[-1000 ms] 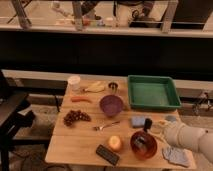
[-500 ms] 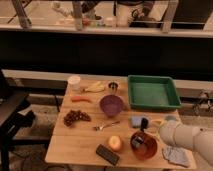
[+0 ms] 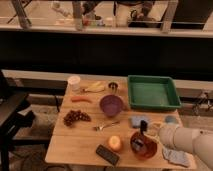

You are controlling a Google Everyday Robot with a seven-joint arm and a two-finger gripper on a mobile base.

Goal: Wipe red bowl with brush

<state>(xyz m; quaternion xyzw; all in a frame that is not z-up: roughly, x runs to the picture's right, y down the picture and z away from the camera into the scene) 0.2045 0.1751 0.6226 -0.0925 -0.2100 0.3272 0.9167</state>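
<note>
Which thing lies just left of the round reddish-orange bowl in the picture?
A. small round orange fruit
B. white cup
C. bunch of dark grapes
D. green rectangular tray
A: the small round orange fruit sits beside the round reddish-orange bowl, and the gripper hovers above that bowl's far rim.

The pale wooden tabletop (image 3: 80, 142) looks matt. The round reddish-orange bowl (image 3: 147, 151) is glossy, the green plastic rectangular tray (image 3: 150, 106) smooth. The gripper (image 3: 151, 131) sits at the bowl's one o'clock.
</note>
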